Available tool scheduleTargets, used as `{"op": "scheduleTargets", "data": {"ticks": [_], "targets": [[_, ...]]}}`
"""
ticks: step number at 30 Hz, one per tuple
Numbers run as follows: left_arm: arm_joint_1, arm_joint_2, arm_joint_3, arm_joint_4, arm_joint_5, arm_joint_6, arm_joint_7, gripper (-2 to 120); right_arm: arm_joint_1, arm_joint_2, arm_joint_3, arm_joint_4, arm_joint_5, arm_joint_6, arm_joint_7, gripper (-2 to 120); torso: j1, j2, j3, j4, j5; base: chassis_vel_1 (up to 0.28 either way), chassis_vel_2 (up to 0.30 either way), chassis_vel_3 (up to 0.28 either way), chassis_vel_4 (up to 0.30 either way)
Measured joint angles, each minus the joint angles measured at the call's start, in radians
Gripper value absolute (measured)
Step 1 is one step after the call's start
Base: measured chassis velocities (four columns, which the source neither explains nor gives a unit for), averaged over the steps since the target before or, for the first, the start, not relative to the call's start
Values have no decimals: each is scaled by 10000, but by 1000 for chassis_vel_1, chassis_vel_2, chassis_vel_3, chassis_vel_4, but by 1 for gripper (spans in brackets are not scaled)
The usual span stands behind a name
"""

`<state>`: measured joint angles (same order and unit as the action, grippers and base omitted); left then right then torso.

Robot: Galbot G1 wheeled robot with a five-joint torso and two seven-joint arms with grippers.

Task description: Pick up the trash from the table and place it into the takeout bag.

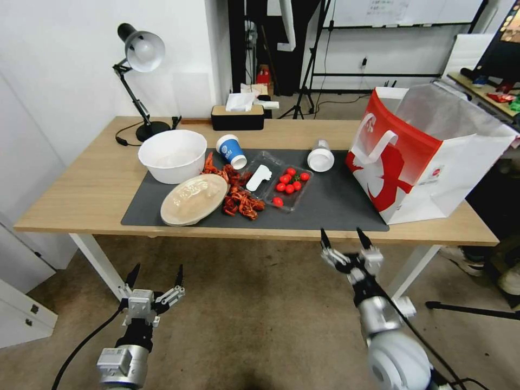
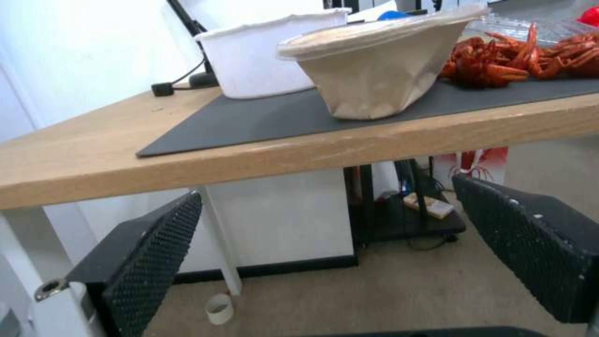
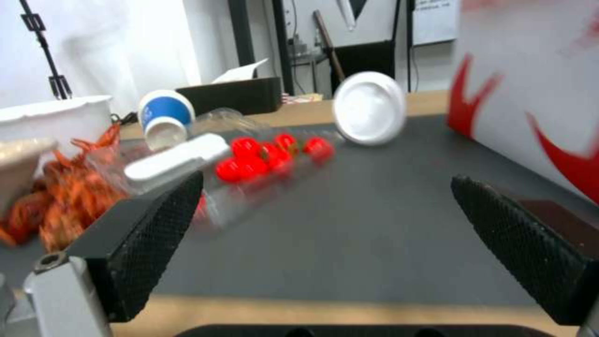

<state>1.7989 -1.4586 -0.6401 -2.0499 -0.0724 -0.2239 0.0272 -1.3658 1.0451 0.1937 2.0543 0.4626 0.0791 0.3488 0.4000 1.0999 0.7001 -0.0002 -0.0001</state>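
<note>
While both arms are held low before the table (image 1: 81,189), neither gripper is grasping anything.

Right gripper (image 1: 346,237) is raised to the table's front edge, fingers spread wide, pointed over the dark mat (image 1: 336,200); left gripper (image 1: 156,275) is kept lower, below the tabletop, fingers likewise spread and empty. On the mat, a white lidded cup (image 1: 320,156) is seen lying on its side near the takeout bag (image 1: 428,157), which stands open at the table's right end. A blue-and-white paper cup (image 1: 231,151) is tipped over beside the big white bowl (image 1: 172,156). A beige oval bowl (image 1: 194,199) is seen from above in the head view; from the left wrist it is revealed as a tapered beige container (image 2: 374,70). Red crayfish shells (image 1: 238,195) are heaped beside it.
</note>
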Motion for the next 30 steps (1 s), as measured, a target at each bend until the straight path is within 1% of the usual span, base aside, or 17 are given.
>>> {"op": "scheduleTargets", "data": {"ticks": [2, 3, 4, 5, 6, 7, 9, 13, 14, 16, 17, 18, 19, 22, 25, 27, 30], "targets": [[24, 12, -42, -63, 4, 18, -12, 100, 1079, -125, -587, 215, 439, -1110, 802, 100, 0, 0, 0, 3, 1, 0, 0, 0, 0], [24, 12, -42, -63, 4, 18, -12, 100, 1079, -125, -587, 215, 439, -1110, 802, 100, 0, 0, 0, 3, 1, 0, 0, 0, 0], [44, 20, -75, -91, 7, 23, -14, 100, 1774, -203, -909, 238, 761, -1710, 1219, 100, 1, 1, 0, 1, 1, 0, 0, 0, 0], [53, 23, -84, -98, 10, 26, -14, 100, 2164, -238, -1068, 238, 949, -1988, 1442, 100, 1, 0, 0, 2, 3, 0, 0, 0, 0], [53, 23, -84, -98, 10, 26, -14, 100, 2164, -238, -1068, 238, 949, -1988, 1442, 100, 1, 0, 0, 2, 3, 0, 0, 0, 0], [66, 21, -105, -118, 14, 32, -14, 100, 2665, -279, -1286, 230, 1202, -2371, 1751, 100, 1, 0, 1, 4, -4, 0, 0, 0, 0], [89, -11, -133, -175, 30, 90, -19, 100, 3878, -315, -1773, 14, 1874, -3234, 2403, 100, 2, 0, 0, 5, 1, 0, 0, 0, 0], [108, -37, -137, -210, 46, 196, -23, 100, 4605, -251, -2151, -297, 2214, -3588, 2763, 100, 2, 0, 0, 2, 1, 0, 0, 0, 0], [112, -41, -138, -215, 62, 222, -23, 100, 4939, -188, -2320, -454, 2345, -3779, 2967, 100, 1, 0, 1, 0, 6, 0, 0, 0, 0], [101, -53, -139, -219, 82, 263, -24, 100, 5610, -43, -2604, -705, 2767, -4212, 3462, 100, 1, 0, 0, 3, -4, 0, 0, 0, 0], [81, -60, -142, -219, 95, 281, -24, 100, 6019, 55, -2796, -895, 3063, -4513, 3758, 100, 1, 0, 0, 1, 1, 0, 0, 0, 0], [81, -60, -142, -219, 95, 281, -24, 100, 6019, 55, -2796, -895, 3063, -4513, 3758, 100, 1, 0, 0, 1, 1, 0, 0, 0, 0], [64, -71, -142, -214, 112, 290, -24, 100, 6452, 155, -2941, -1106, 3279, -4733, 4031, 100, 2, 0, 0, 2, 1, 0, 0, 0, 0], [51, -84, -142, -203, 133, 302, -25, 100, 6866, 252, -3084, -1368, 3450, -4873, 4255, 100, 1, 0, -1, 2, -3, 0, 0, 0, 0], [37, -99, -141, -193, 154, 319, -26, 100, 7489, 442, -3310, -1934, 3744, -5022, 4565, 100, 1, 0, 0, 2, 2, 0, 0, 0, 0], [13, -101, -140, -157, 156, 332, -27, 100, 8036, 659, -3472, -2516, 4259, -5088, 4925, 100, 1, 1, 0, 1, 1, 0, 0, 0, 0], [-5, -103, -137, -127, 156, 343, -30, 100, 8458, 828, -3524, -2995, 4576, -5115, 5098, 100, 0, 1, 0, 2, 0, 0, 0, 0, 0]]}}
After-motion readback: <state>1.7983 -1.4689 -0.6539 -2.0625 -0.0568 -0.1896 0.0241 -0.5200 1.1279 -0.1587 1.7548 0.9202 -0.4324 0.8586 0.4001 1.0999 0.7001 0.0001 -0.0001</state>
